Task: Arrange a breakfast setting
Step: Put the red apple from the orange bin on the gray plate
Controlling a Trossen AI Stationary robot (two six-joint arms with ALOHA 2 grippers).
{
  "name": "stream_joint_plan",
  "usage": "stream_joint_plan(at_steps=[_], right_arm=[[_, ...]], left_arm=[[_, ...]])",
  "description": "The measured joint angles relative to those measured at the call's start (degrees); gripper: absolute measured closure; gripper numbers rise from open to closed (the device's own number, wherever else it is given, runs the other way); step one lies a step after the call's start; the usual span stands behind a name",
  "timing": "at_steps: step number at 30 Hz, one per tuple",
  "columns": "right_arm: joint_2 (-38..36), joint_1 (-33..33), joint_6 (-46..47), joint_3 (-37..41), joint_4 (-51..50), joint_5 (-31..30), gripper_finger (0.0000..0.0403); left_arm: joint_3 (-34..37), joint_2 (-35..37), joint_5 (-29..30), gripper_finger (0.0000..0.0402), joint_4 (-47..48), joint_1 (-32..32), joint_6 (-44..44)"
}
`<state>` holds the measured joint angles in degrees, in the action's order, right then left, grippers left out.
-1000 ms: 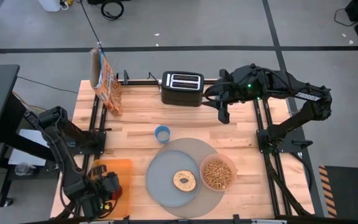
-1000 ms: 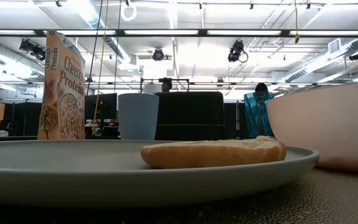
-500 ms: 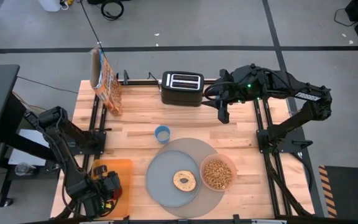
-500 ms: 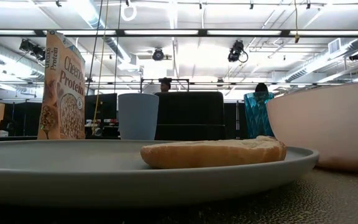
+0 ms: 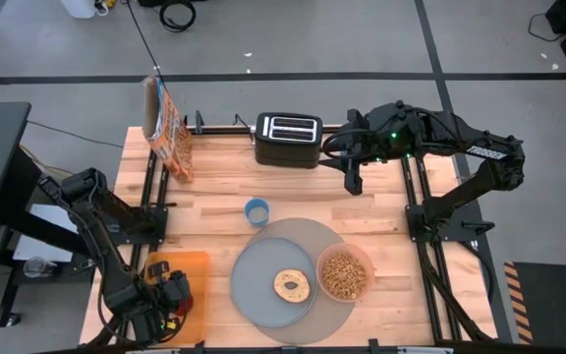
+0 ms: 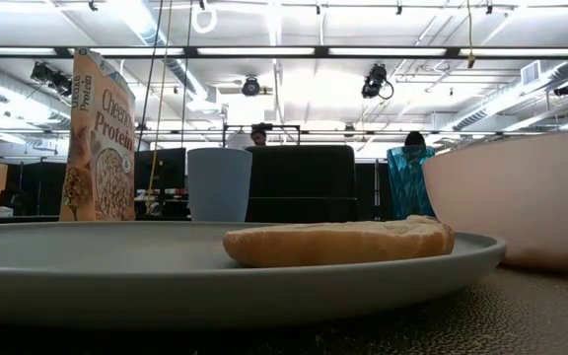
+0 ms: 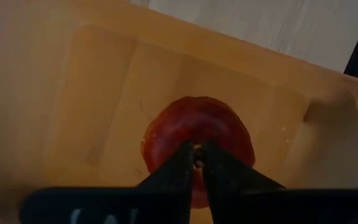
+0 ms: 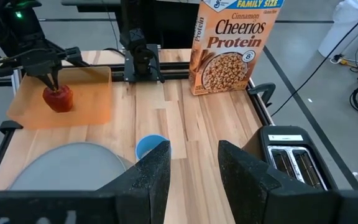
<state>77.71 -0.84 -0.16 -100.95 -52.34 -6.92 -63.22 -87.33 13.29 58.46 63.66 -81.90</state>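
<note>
The left tool [image 7: 196, 163] has its tips pinched nearly together on top of the red apple [image 7: 197, 146] — seemingly at its stem — with the apple sitting top-up on the orange tray [image 5: 187, 285] at the worktop's [image 5: 214, 177] front left corner. Nearby lie the grey mat [image 5: 308, 234], the plate [image 5: 254, 280] with the bagel half [image 5: 292, 286], and the pink bowl [image 5: 343, 274]. The right tool [image 8: 191, 163] hangs open beside the toaster [image 5: 287, 139] — the cereal box [image 5: 168, 133] stands far left
</note>
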Motion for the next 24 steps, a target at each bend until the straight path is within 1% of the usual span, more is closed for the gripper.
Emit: stream_joint_plan(at_steps=[5, 9, 17, 24], right_arm=[[0.00, 0.00, 0.00, 0.01, 0.00, -0.04, 0.0261], [0.00, 0.00, -0.06, 0.00, 0.00, -0.04, 0.0261], [0.00, 0.00, -0.95, 0.00, -0.02, -0.03, 0.0261], [0.00, -0.20, -2.67, 0.01, -0.03, -0.04, 0.0261]], left_arm=[[0.00, 0.00, -1.67, 0.0380, 0.00, -0.15, -0.06], [0.00, 0.73, -3.38, 0.0380, -0.84, -0.15, -0.08], [-1.59, 5.16, -3.55, 0.0380, -0.88, -0.32, 0.01], [-2.05, 10.97, -3.52, 0.0380, 0.37, -3.12, -0.86]])
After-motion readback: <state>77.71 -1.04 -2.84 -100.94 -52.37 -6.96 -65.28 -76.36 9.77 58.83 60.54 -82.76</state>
